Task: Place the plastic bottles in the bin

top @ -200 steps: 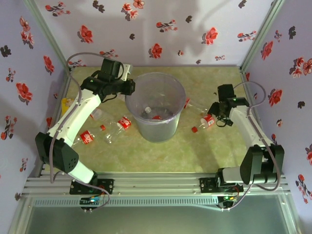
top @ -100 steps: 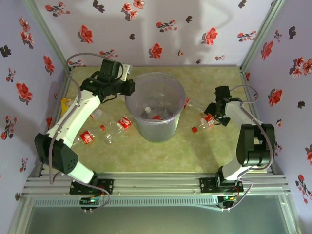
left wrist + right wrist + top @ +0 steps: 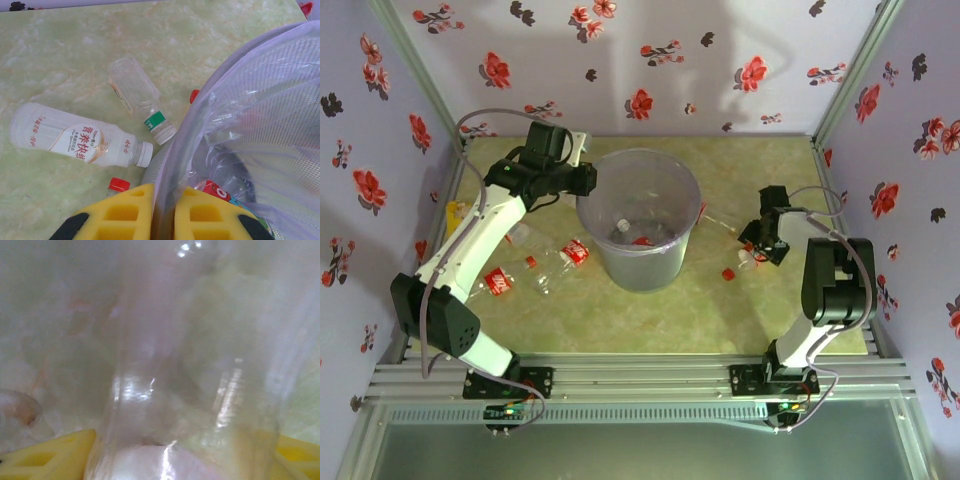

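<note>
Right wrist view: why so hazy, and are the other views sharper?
Right wrist view: a clear bottle sits too near the lens, blurred, with glare streaks. Left wrist view: crisp; the white bottle shows a readable label beside the bin. Top view: evenly lit.

bin (image 3: 640,272) central, bottles (image 3: 570,253) left, right, inside it

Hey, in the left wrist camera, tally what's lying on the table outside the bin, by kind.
White-capped bottles: 2, the milky labelled bottle and the clear green-banded bottle
Red caps: 2, the near red cap and the far red cap
Total: 4
</note>
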`<state>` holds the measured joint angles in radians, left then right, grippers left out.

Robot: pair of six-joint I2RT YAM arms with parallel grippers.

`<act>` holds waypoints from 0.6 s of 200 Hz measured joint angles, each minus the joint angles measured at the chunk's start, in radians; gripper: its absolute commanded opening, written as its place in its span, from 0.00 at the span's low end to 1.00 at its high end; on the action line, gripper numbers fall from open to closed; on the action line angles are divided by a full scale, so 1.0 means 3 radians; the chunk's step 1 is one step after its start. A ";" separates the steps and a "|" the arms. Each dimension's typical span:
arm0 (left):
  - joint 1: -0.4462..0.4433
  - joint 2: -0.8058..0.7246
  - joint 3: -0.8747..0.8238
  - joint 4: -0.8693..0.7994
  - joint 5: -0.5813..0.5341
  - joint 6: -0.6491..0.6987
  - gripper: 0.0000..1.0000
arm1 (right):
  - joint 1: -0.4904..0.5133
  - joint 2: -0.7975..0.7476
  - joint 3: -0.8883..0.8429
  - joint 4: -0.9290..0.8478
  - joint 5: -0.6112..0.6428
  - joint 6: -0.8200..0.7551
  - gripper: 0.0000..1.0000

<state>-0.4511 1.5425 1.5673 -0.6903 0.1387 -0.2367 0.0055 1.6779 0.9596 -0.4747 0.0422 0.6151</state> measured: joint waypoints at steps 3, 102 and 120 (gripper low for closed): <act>0.0000 0.0000 0.0000 0.0001 0.0000 -0.0001 0.00 | -0.0005 -0.0001 0.0000 0.0000 -0.0004 -0.0006 0.65; 0.0000 -0.0017 -0.0032 0.0038 0.0000 -0.0001 0.00 | -0.0019 -0.0955 0.0159 -0.0370 -0.0106 -0.0099 0.58; 0.0004 -0.0017 -0.0037 0.0056 0.0001 -0.0001 0.00 | 0.0000 -0.1197 0.0407 -0.0500 -0.0275 -0.0209 0.58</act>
<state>-0.4500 1.5375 1.5562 -0.6735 0.1390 -0.2371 0.0055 1.3190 1.0817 -0.6247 -0.0402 0.5526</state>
